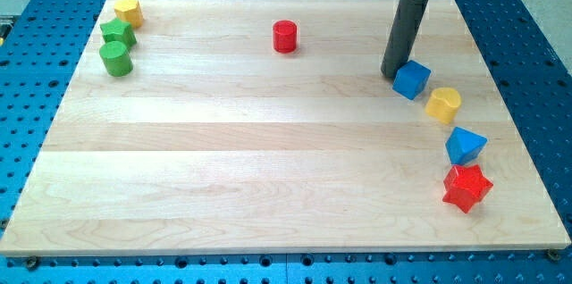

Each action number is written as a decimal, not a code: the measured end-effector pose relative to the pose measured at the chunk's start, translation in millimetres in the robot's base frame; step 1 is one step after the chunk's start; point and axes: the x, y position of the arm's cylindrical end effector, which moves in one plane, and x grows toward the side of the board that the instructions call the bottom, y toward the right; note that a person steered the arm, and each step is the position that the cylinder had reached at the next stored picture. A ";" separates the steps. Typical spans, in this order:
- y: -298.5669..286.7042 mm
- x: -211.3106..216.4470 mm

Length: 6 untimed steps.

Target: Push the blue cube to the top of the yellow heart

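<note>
Our arm carries no claw, only a dark rod; my tip (391, 73) rests just beside the blue cube (411, 79), at its upper left. The yellow heart-shaped block (443, 104) sits just right and below the cube on the wooden board (268, 159).

I see pale striped-grain wood board (268, 141) on blue perforated table (536, 96). Blocks: blue cube (411, 79), yellow heart (443, 104), second blue block (465, 146), red star (466, 187), red cylinder (284, 36), two green (116, 58), one yellow (129, 12). My tip (391, 73) dark grey.
</note>
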 end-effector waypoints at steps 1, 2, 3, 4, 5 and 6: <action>-44.8 15.5; -30.4 27.9; -16.9 27.9; -6.1 27.9; 14.2 27.9; 21.1 26.6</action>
